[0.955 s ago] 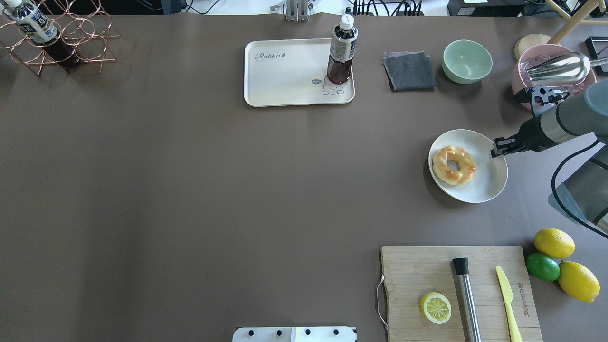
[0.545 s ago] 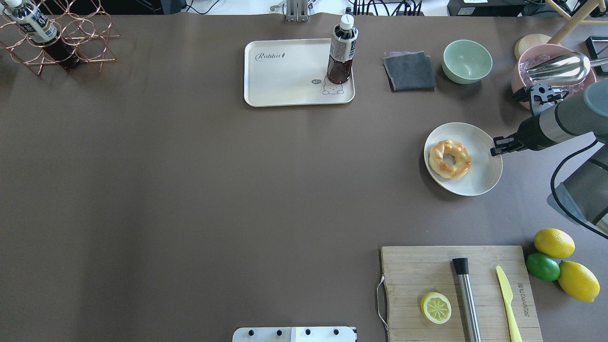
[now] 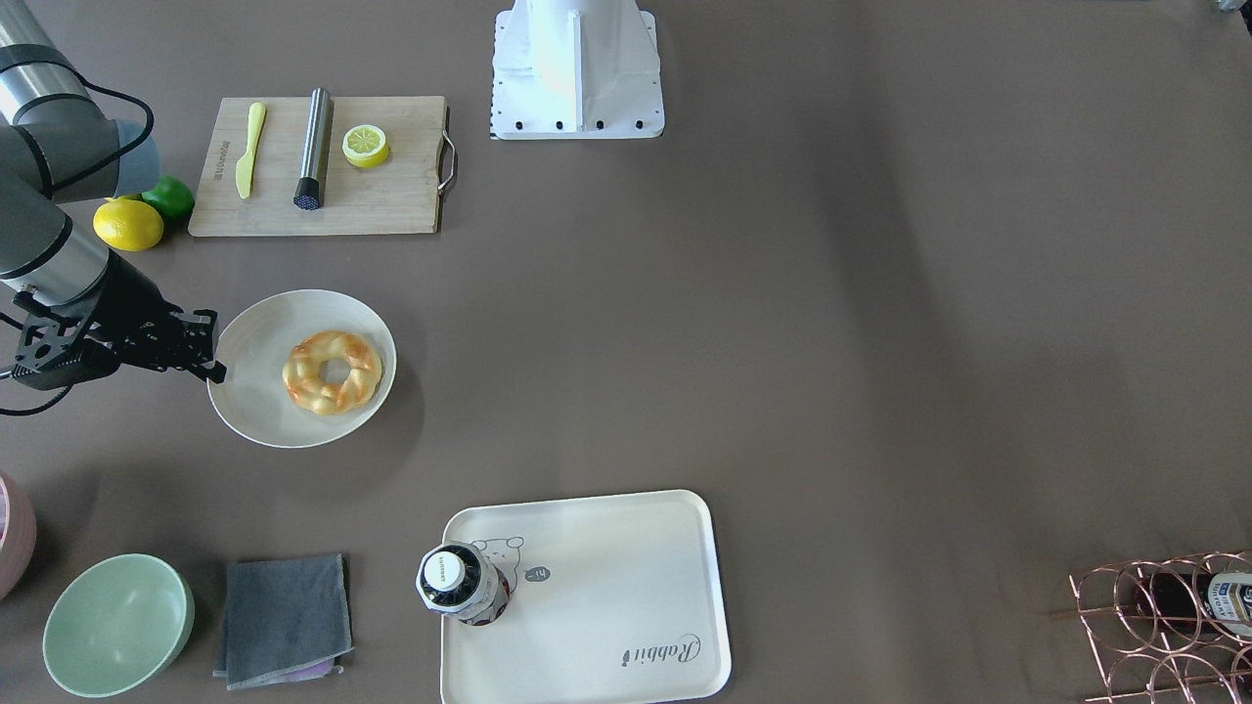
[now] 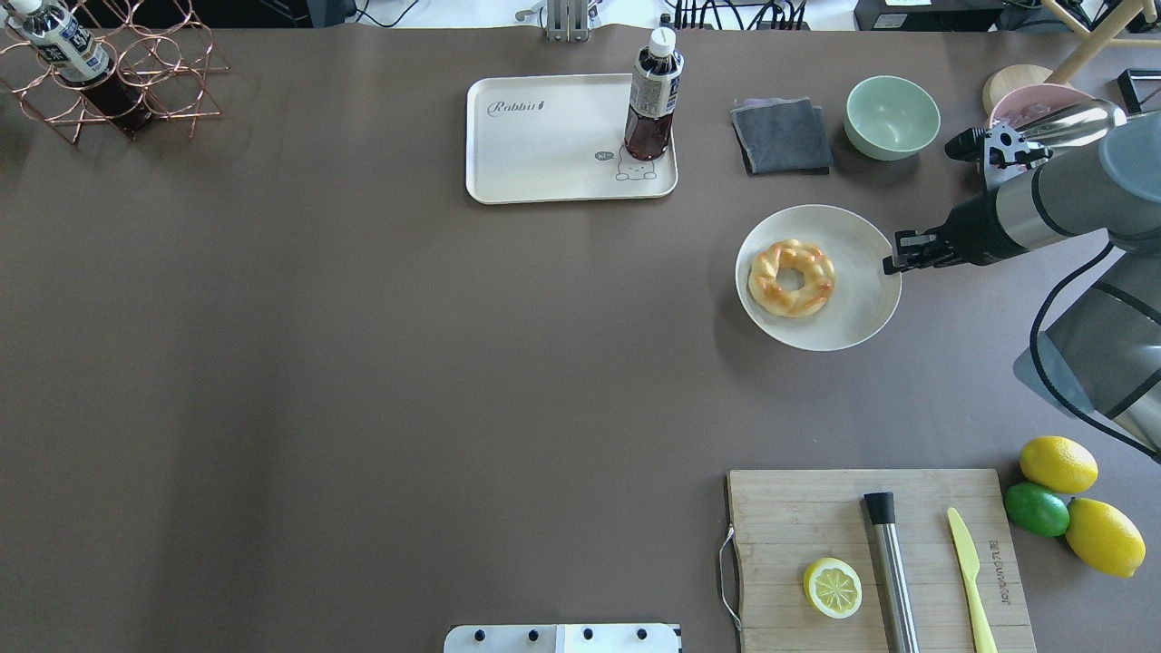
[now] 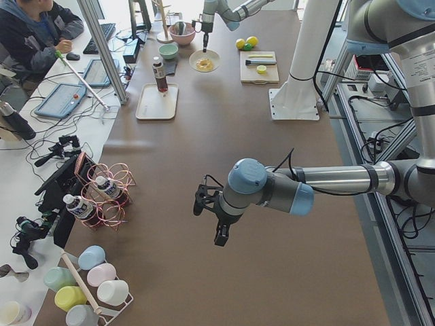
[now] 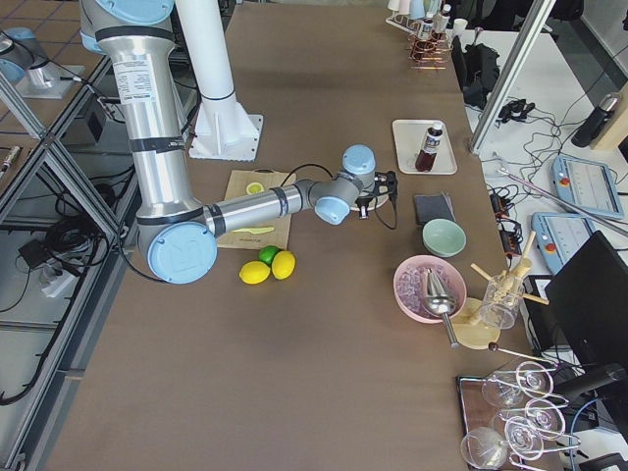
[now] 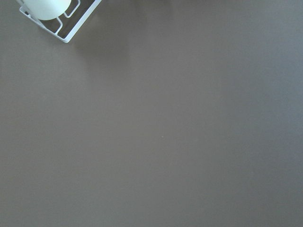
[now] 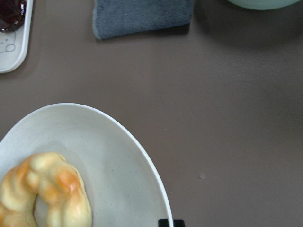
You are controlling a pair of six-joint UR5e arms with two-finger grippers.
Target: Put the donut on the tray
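The donut [image 4: 791, 277] lies on a plate [image 4: 857, 317], not yet on the tray [image 4: 544, 154], which sits well apart to the far left and carries a bottle [image 4: 651, 100]. The right hand [image 4: 893, 263] pinches the plate's right rim, apparently to bring both over. Whether the left hand [image 5: 221, 234] is open or closed, I cannot tell.

Donut [image 4: 791, 277]: braided ring, glossy yellow-orange with darker orange patches, is lying flat on a round white plate [image 4: 862, 308], right of centre. Tray [image 4: 544, 145]: cream-white rectangle, is sitting flat at far centre, well apart from it.
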